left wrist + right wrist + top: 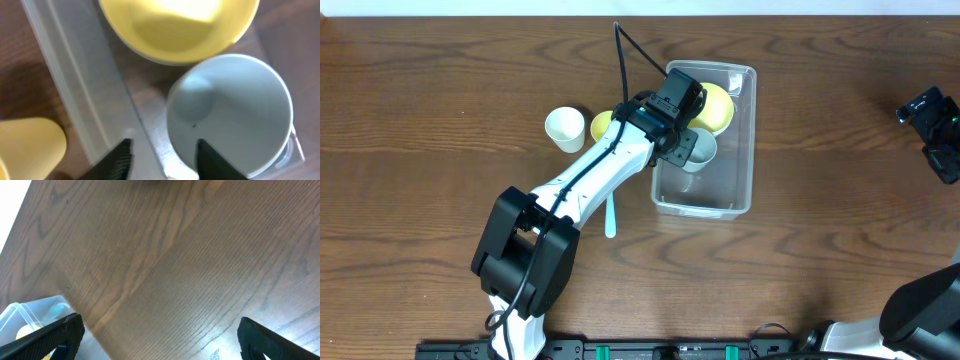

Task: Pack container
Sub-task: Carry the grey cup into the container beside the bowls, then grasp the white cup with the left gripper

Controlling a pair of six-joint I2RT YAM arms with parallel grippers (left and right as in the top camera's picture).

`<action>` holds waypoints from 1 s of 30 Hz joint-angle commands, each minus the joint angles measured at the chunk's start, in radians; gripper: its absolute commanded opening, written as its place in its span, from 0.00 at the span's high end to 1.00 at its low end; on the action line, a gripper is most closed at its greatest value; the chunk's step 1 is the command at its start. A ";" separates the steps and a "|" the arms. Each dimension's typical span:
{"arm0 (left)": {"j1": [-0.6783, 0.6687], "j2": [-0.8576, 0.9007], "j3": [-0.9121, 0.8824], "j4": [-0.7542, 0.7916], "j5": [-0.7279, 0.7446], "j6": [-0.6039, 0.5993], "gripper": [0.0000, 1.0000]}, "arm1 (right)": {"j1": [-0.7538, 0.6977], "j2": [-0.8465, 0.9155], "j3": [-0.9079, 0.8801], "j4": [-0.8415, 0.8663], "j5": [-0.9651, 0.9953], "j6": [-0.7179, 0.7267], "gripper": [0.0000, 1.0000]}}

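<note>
The clear plastic container (pixel 740 140) stands at the table's middle back. Inside it lie a yellow bowl (pixel 717 106) at the far end and a grey cup (pixel 701 149) beside it. My left gripper (pixel 680 138) hangs over the container's left side. In the left wrist view it (pixel 162 147) is open, one finger inside the grey cup (pixel 235 110) and one outside its rim; the yellow bowl (pixel 180 25) and the container wall (pixel 85 95) also show. My right gripper (pixel 932 118) is open and empty (pixel 160 330) at the far right.
A white cup (pixel 564 128) and a yellow cup (pixel 601 125) stand left of the container; the yellow cup also shows in the left wrist view (pixel 30 147). A light blue spoon (pixel 611 215) lies in front. The right wrist view shows a container corner (pixel 30 312).
</note>
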 commanded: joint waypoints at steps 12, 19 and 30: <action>0.061 -0.105 0.467 -0.462 -0.146 0.004 0.39 | -0.004 0.004 -0.003 -0.001 0.005 -0.005 0.01; 0.359 -0.079 0.381 -0.549 -0.103 -0.115 0.35 | -0.004 0.004 -0.003 -0.001 0.005 -0.005 0.01; 0.587 0.160 0.280 -0.456 0.119 -0.114 0.36 | -0.004 0.004 -0.003 -0.001 0.005 -0.005 0.01</action>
